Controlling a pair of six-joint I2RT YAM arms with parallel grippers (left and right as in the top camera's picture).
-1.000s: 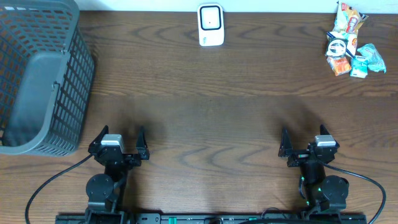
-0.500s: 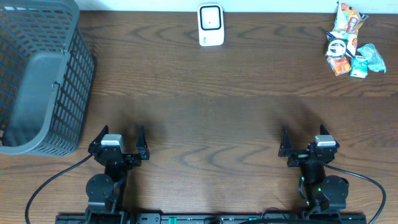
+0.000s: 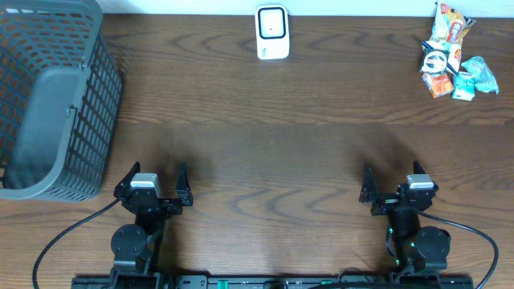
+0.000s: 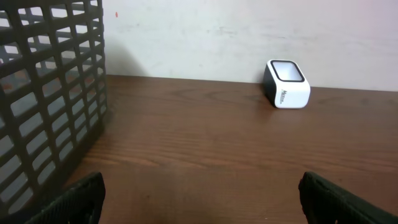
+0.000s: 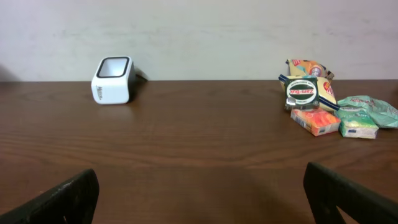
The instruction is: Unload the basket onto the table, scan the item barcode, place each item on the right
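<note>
From above I see only the right part of the dark grey plastic mesh basket [image 3: 50, 96]. It is cut off by the upper left corner of the frame, and in the left wrist view it fills the left edge as a wall of lattice. The small heap of bright snack packets [image 3: 450, 51] sits in the upper right of the overhead frame, hard against the edge. I cannot make out a barcode on any of them from here. In the right wrist view the heap lies at right of centre. A round dark-labelled packet [image 5: 303, 93] leans on a taller wrapper, with an orange packet [image 5: 316, 121] and a teal one [image 5: 365, 112] in front. The print is too small to read.

The white box-shaped scanner with a dark window [image 3: 272, 32] stands at top centre, well apart from the heap and the basket.

The left gripper [image 3: 154, 177] and the right gripper [image 3: 392, 181] rest low in the frame, with their jaws spread wide and nothing between them. Each wrist view shows only the black fingertips [image 4: 73, 200] poking into the bottom corners. Bare brown wooden table [image 3: 265, 144] lies between the grippers and everything else. Black cables [image 3: 470, 229] loop off at the bottom of the frame.
</note>
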